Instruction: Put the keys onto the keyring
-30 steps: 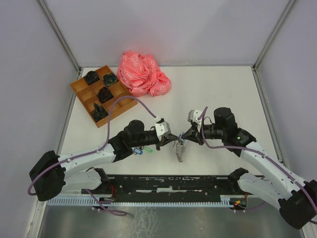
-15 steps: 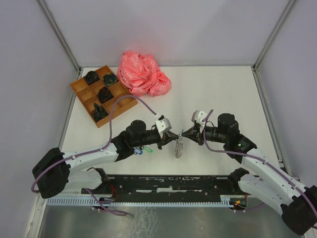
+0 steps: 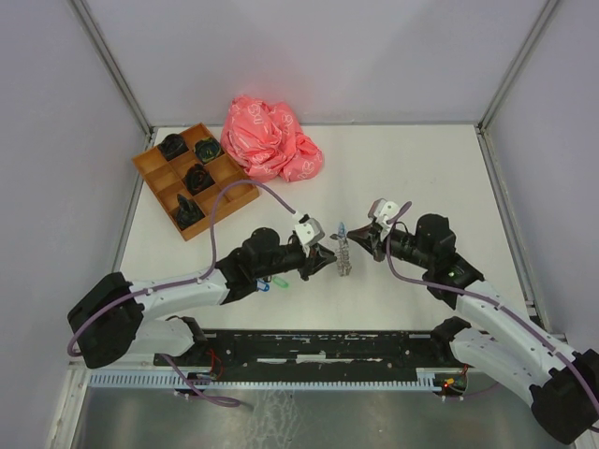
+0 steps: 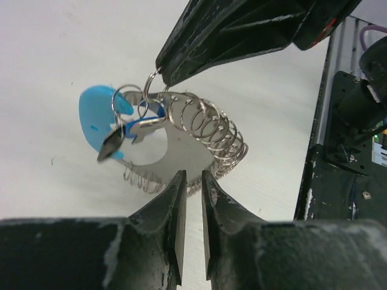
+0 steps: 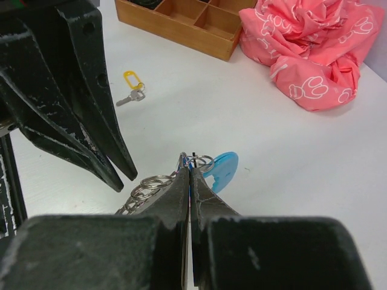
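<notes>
My right gripper (image 3: 365, 239) is shut on the keyring (image 3: 343, 253), a silvery coiled chain with a light blue curved piece (image 5: 221, 169), and holds it off the table. In the right wrist view its jaws (image 5: 189, 174) pinch the small rings at the chain's top. A small silver key (image 4: 112, 142) hangs by the blue piece (image 4: 97, 115). My left gripper (image 3: 329, 258) is slightly open and empty, its tips (image 4: 192, 178) just short of the chain (image 4: 211, 130). A yellow-tagged key (image 5: 130, 84) lies on the table. Green (image 3: 278, 281) and blue (image 3: 262, 286) tagged keys lie by my left arm.
A wooden compartment tray (image 3: 150, 168) with black items stands at the back left, also seen in the right wrist view (image 5: 199, 36). A crumpled pink cloth (image 3: 271, 138) lies behind the middle. A black rail (image 3: 328, 346) runs along the near edge.
My right gripper has drawn back and away from the near edge, carrying the keyring higher in the view. My left gripper has hardly moved, and its tips now stand apart from the chain.
</notes>
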Robot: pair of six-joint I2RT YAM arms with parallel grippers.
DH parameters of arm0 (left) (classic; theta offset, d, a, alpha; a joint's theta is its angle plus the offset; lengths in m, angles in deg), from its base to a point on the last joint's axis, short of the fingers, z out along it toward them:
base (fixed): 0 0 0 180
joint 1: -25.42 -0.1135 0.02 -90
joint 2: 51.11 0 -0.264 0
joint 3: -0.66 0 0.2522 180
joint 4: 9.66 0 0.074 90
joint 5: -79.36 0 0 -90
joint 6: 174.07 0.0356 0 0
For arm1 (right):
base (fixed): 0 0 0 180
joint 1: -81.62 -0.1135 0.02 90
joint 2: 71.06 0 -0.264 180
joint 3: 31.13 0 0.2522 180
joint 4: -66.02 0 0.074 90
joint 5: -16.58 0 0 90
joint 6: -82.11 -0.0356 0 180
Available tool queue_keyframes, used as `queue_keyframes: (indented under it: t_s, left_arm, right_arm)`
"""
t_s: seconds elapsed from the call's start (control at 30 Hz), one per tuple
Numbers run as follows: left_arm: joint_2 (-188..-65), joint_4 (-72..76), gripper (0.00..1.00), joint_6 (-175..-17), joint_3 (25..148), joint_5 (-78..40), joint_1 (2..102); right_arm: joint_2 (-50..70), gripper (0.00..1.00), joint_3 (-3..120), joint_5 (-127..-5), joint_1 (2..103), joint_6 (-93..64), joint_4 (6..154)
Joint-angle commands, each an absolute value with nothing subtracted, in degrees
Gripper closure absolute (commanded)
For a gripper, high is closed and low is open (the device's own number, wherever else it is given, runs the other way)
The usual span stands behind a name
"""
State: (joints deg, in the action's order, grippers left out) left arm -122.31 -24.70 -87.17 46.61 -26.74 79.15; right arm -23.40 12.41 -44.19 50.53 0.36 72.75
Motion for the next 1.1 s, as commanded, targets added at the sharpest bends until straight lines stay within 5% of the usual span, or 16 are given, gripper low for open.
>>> queue_keyframes:
  t_s: [0.0,0.37,1.07]
  left_arm:
    - [-122.8,-25.5,0.75,-92.0,46.3,-20.7,78.3]
    - [-117.2,-28.5,0.60,-93.8,43.1,-20.9,74.2]
    - [-123.9,-44.1,0.57,-94.7,45.8,-42.2,68.0]
  right_arm:
    - [-22.4,1.00,14.7,-46.3,50.7,0.4,65.9]
    - [-21.9,0.99,13.6,-45.0,50.6,0.9,63.0]
    - [-20.7,0.99,9.0,-36.5,50.7,-0.1,53.7]
